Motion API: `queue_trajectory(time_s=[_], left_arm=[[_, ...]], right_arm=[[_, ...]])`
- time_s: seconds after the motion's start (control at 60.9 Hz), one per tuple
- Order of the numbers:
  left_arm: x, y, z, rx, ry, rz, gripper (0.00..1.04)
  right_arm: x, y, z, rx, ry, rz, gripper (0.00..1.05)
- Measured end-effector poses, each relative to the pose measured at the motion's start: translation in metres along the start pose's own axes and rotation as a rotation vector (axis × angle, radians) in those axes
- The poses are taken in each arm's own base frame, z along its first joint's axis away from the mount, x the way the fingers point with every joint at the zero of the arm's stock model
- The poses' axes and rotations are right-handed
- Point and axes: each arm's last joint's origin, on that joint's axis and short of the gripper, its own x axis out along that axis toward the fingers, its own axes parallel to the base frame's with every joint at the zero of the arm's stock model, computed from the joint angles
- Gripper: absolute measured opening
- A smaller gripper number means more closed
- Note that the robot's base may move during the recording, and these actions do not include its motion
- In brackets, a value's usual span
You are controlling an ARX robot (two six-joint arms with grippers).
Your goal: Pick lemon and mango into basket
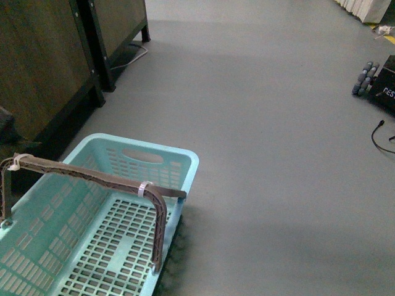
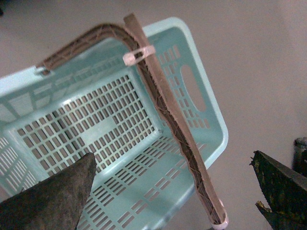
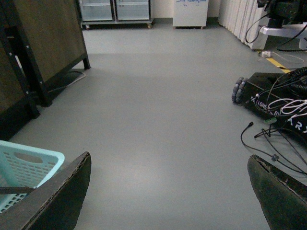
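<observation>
The pale turquoise basket (image 1: 185, 161) stands on the grey floor at the lower left of the front view, its brown-grey handle (image 1: 92, 175) raised across it, and nothing lies inside. My left gripper (image 2: 175, 191) hangs open above the basket (image 2: 216, 143), with the handle (image 2: 168, 110) running between its spread fingers. My right gripper (image 3: 170, 191) is open over bare floor, with a corner of the basket (image 3: 53, 160) beside one finger. The lemon and the mango are out of view. Only the tip of my left gripper shows at the left edge of the front view.
Dark wooden cabinets on black frames (image 1: 92, 68) stand to the left. A black wheeled robot base (image 3: 268, 93) with loose cables (image 3: 268, 139) sits on the floor to the right. Glass-fronted units (image 3: 115, 10) line the far wall.
</observation>
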Motion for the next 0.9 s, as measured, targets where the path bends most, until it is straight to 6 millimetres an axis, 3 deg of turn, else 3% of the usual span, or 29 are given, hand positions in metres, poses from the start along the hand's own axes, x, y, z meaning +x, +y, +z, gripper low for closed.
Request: queue_trajectory(time_s=[0.197, 0.427, 0.657, 0.903], left_arm=[[0.047, -0.011, -0.019, -0.108, 0.037, 0.035, 0.98], [0.094, -0.035, -0.021, -0.214, 0.03, 0.025, 0.98], [0.128, -0.051, -0.022, -0.257, 0.051, 0.03, 0.98], [0.147, -0.05, -0.026, -0.276, 0.086, 0.089, 0.55]], right_arm=[[0.0, 0.0, 0.0, 0.0, 0.0, 0.0, 0.96], [0.0, 0.0, 0.0, 0.0, 0.0, 0.0, 0.96], [0.0, 0.0, 0.0, 0.0, 0.0, 0.0, 0.96], [0.0, 0.0, 0.0, 0.0, 0.0, 0.0, 0.96]])
